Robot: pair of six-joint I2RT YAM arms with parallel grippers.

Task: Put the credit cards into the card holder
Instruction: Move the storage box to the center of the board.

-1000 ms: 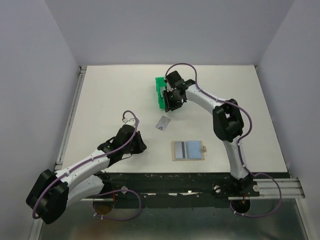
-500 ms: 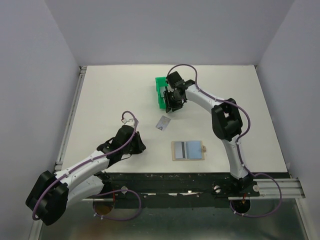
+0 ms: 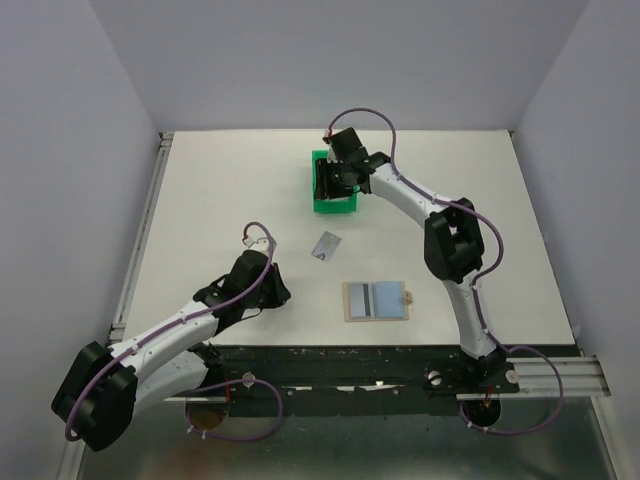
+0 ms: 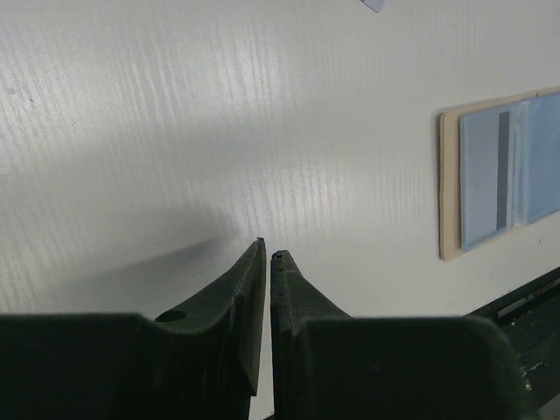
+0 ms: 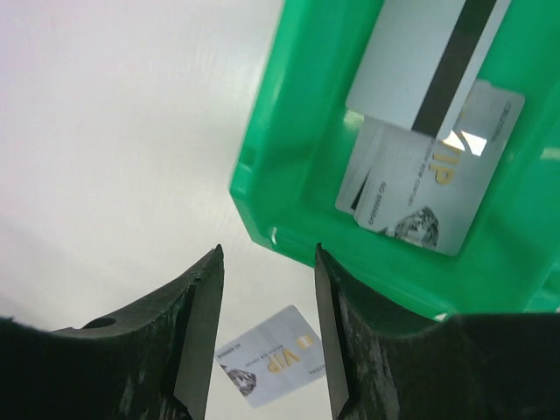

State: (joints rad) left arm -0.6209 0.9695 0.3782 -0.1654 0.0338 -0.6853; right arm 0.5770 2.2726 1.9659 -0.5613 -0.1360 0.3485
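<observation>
The tan card holder lies open near the table's front, pale blue inside, with a dark-striped card in it; it also shows in the left wrist view. One silver VIP card lies loose on the table, also in the right wrist view. Several more cards lie in the green bin. My right gripper is open and empty, above the bin's near wall. My left gripper is shut and empty over bare table at the front left.
The green bin stands at the back centre of the white table. Grey walls close in the left, right and back. A black rail runs along the table's front edge.
My right gripper has moved back and up over the green bin. The left arm, the loose card and the card holder have not moved.
</observation>
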